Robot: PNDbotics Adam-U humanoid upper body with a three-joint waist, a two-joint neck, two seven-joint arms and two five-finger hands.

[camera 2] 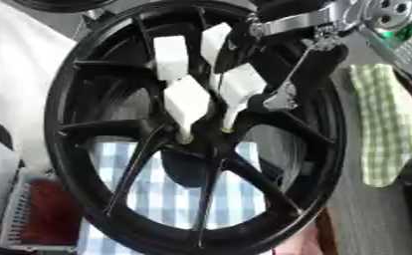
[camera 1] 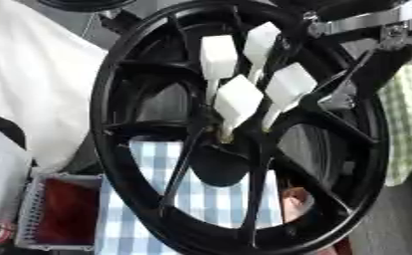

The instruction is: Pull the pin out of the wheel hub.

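Pinching a pin (camera 1: 226, 133) (hub-side), right hand (camera 1: 244, 74)

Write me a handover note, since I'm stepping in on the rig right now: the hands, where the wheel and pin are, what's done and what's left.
Right hand: comes in from the upper right and reaches down to the wheel hub; I cannot tell whether it grips anything.
Left hand: not in view.
Wheel: black, lying face up below the camera, over a blue checked cloth.
Pin: a small yellowish bit shows at the hand's tip by the hub; it may be the pin, not certain.
Done: hand is at the hub.
Left: no pin visibly out yet; grip it and draw it clear.
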